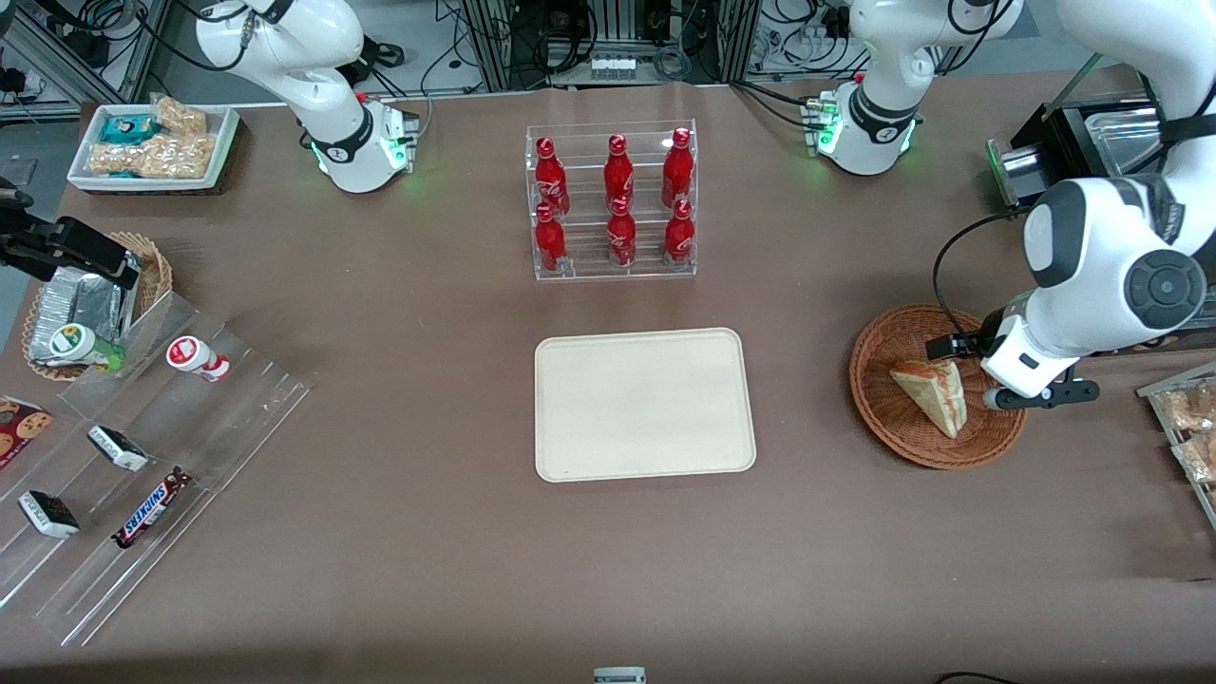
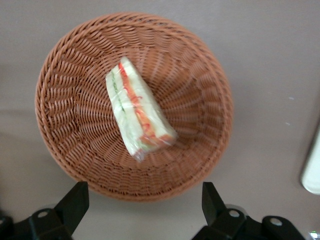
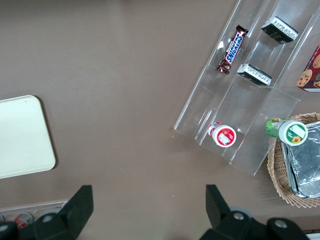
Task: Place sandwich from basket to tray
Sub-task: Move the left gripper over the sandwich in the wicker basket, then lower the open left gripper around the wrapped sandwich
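Note:
The sandwich (image 1: 934,391), a pale bread wedge in clear wrap with red, orange and green filling, lies in the round reddish-brown wicker basket (image 1: 883,418) toward the working arm's end of the table. In the left wrist view the sandwich (image 2: 137,115) lies in the middle of the basket (image 2: 200,100). My left gripper (image 1: 1035,392) hovers over the basket's rim. It is open and empty (image 2: 142,202), with both black fingers (image 2: 75,202) just outside the rim. The cream-beige tray (image 1: 644,404) lies bare at the table's middle, and it also shows in the right wrist view (image 3: 22,135).
A clear rack of red bottles (image 1: 613,204) stands farther from the front camera than the tray. Snack packets (image 1: 1187,418) lie beside the basket at the working arm's end. A clear stepped shelf with candy (image 1: 152,446), a small wicker basket with foil (image 1: 85,299) and a white snack dish (image 1: 152,142) lie toward the parked arm's end.

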`<act>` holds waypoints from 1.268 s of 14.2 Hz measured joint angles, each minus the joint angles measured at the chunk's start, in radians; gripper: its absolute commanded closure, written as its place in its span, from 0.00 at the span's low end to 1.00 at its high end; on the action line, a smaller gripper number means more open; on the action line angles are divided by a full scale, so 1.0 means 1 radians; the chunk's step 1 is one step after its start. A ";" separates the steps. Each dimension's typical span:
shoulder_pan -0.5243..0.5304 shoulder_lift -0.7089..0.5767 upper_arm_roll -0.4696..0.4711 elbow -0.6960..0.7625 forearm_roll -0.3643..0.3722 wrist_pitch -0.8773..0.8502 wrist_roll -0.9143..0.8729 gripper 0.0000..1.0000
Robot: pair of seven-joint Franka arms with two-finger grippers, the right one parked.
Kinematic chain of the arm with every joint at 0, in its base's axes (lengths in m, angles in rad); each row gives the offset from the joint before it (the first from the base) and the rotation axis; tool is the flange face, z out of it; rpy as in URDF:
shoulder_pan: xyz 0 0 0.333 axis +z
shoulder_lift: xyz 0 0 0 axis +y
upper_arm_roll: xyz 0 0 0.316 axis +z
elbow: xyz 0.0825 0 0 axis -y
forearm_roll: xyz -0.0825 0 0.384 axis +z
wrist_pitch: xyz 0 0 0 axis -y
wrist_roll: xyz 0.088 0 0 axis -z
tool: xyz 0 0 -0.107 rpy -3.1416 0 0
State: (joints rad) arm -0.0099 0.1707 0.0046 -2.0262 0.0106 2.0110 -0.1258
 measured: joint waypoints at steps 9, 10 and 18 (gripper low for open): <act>0.001 0.034 0.025 -0.162 -0.001 0.319 -0.720 0.00; 0.001 0.053 0.025 -0.163 -0.001 0.348 -0.759 0.00; -0.001 0.127 0.022 -0.146 -0.006 0.368 -0.802 0.95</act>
State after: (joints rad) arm -0.0112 0.2978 0.0270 -2.1720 0.0048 2.3789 -0.9282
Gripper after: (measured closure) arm 0.326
